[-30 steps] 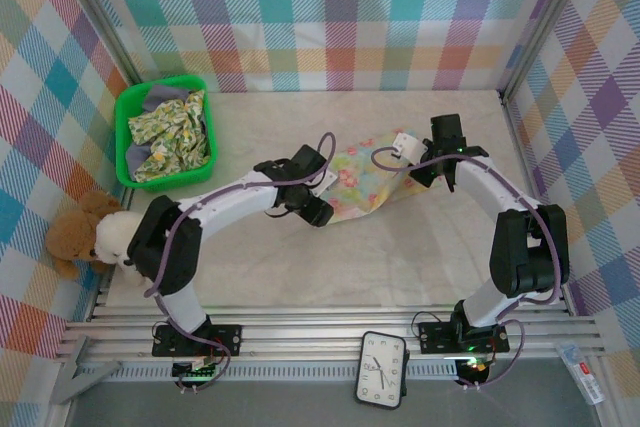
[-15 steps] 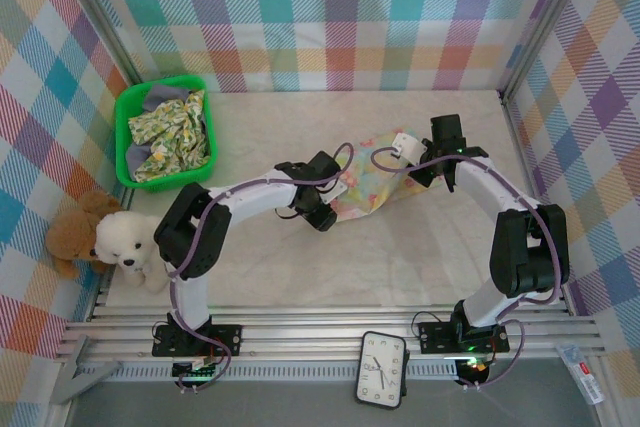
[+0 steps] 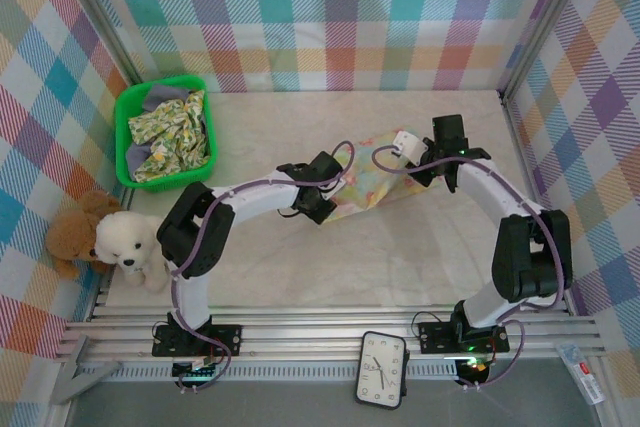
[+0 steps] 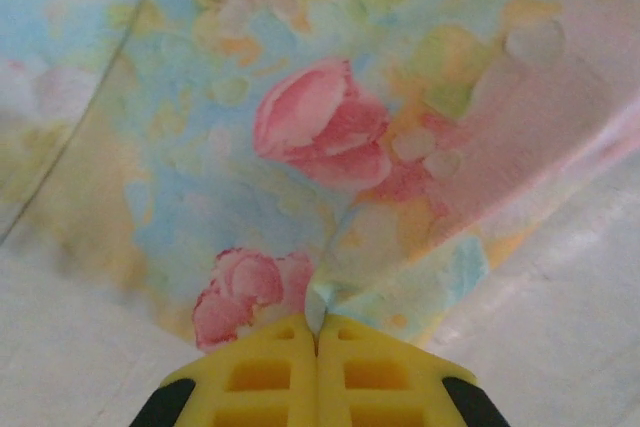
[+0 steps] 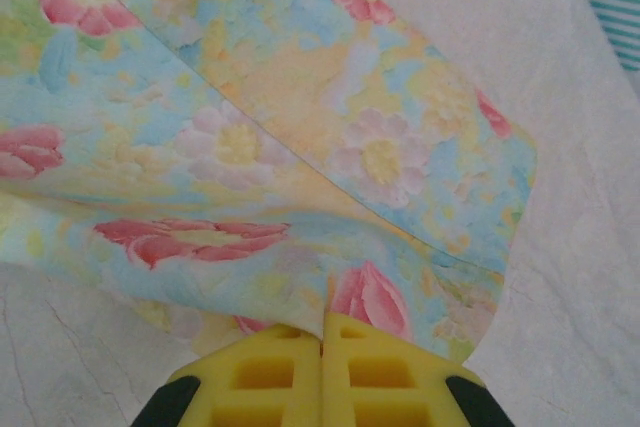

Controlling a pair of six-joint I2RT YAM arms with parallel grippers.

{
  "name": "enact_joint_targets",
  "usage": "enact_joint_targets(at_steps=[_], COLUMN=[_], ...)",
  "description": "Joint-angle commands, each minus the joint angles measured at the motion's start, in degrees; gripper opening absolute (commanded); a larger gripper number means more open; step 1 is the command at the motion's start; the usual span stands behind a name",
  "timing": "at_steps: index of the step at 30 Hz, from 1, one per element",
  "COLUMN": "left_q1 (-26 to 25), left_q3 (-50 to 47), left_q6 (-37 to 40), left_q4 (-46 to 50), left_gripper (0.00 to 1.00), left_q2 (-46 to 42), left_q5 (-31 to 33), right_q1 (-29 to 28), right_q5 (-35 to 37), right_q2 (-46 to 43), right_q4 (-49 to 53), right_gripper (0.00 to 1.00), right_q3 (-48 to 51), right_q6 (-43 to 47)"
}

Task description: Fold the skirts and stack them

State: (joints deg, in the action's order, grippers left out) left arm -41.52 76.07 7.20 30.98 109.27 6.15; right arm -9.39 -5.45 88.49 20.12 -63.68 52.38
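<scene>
I'm holding the floral skirt [image 3: 365, 185] by its edges, left gripper [image 4: 320, 322] and right gripper [image 5: 322, 325] both pinching it tight; it's sagging limp and light.

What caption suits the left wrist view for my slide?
Left gripper shut on a fold of the pastel floral skirt.

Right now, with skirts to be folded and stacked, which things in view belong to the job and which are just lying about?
Belong to the job: pastel floral skirt on the table; yellow-green floral skirt in the green basket.

Just lying about: white teddy bear; brown teddy bear; clock.
</scene>
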Motion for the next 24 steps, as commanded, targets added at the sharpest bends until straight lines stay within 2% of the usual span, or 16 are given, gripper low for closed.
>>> enact_joint_targets(at_steps=[1, 3, 5, 8, 12, 16, 18, 24], left_q1=[1.8, 2.2, 2.5, 4.4, 5.9, 7.1, 8.0, 8.1], left_q3=[-1.3, -1.1, 1.1, 6.4, 13.6, 22.4, 27.4, 33.4], left_q6=[-5.2, -6.3, -6.7, -6.7, -4.8, -3.5, -3.9, -6.0], left_q4=[-1.6, -2.0, -1.0, 0.2, 0.6, 1.0, 3.1, 8.0], left_gripper=[0.00, 0.00, 0.00, 0.00, 0.00, 0.00, 0.00, 0.00], left_q2=[-8.9, -14.1, -19.0, -24.6, -28.1, -29.4, -29.7, -34.3], left_q5=[6.0, 10.3, 17.4, 21.3, 19.3, 18.3, 16.3, 8.5], right_q1=[0.0, 0.1, 0.1, 0.1, -0.2, -0.3, -0.3, -0.2], right_q5=[-2.5, -2.4, -2.5, -4.6, -9.8, -8.7, -10.6, -20.4], right_q2=[-4.6, -6.9, -9.6, -14.1, -18.0, -18.2, -19.0, -25.8], right_q4=[-0.3, 1.8, 4.4, 6.1, 10.1, 16.7, 18.9, 18.0], right_gripper=[0.00, 0.00, 0.00, 0.00, 0.00, 0.00, 0.00, 0.00], right_q3=[-2.1, -4.8, -8.0, -12.2, -19.9, -30.5, -34.2, -36.1], right_q6=[-4.3, -6.7, -9.2, -12.4, -18.6, -25.3, -26.9, -32.6])
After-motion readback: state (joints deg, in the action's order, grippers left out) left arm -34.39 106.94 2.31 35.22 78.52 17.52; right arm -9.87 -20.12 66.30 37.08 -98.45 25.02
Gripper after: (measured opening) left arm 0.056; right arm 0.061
